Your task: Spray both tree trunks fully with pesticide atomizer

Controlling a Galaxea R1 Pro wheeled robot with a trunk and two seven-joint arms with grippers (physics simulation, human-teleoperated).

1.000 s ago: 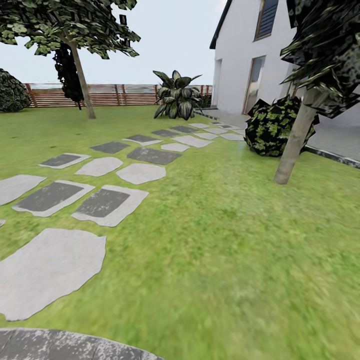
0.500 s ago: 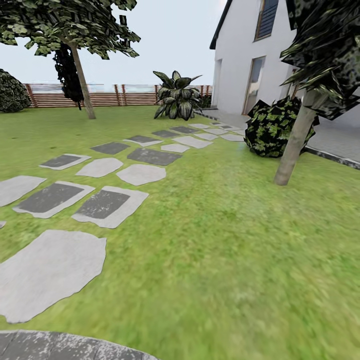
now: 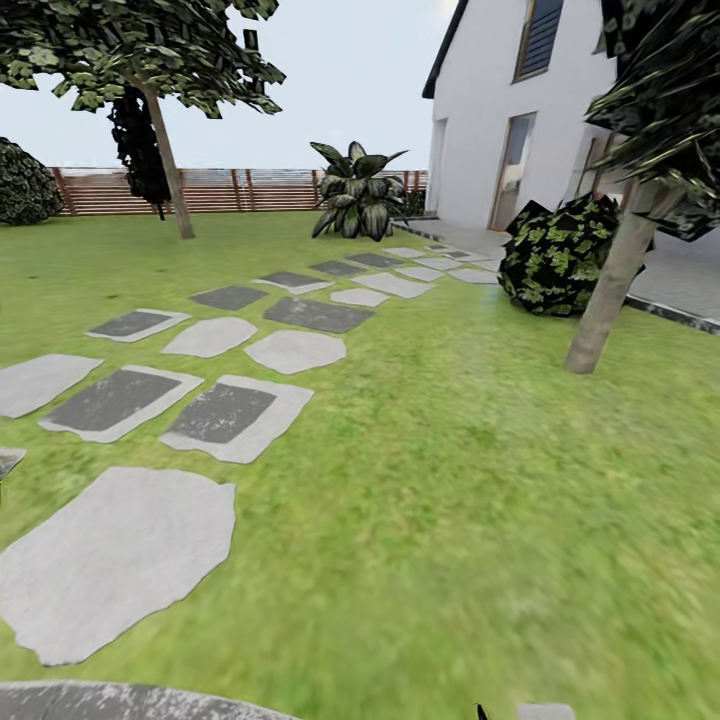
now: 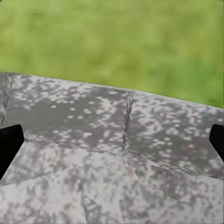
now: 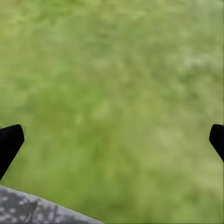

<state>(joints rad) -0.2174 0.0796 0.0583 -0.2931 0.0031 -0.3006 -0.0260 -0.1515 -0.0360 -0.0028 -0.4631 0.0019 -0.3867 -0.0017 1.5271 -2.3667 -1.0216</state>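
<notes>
The pesticide atomizer is out of view. In the head view a tree with a leaning grey-tan trunk (image 3: 612, 290) stands on the lawn at the right. A second tree (image 3: 165, 160) with a thinner-looking trunk rises far off at the left, near the fence. In the left wrist view my left gripper (image 4: 112, 140) is open, its black fingertips (image 4: 9, 144) wide apart above speckled grey paving (image 4: 93, 121). The right gripper (image 5: 112, 140) is also open, with nothing between its fingers and blurred green grass (image 5: 116, 84) below it.
Grey stepping stones (image 3: 120, 560) run from the near left toward a white house (image 3: 500, 110) with a paved patio (image 3: 680, 280). A dark bush (image 3: 555, 255) sits beside the right tree. A broad-leaved plant (image 3: 355, 195) and a brown slat fence (image 3: 240, 190) stand at the back.
The whole head view has shifted a little to the right, so the camera has moved. Nothing in the garden itself has changed.
</notes>
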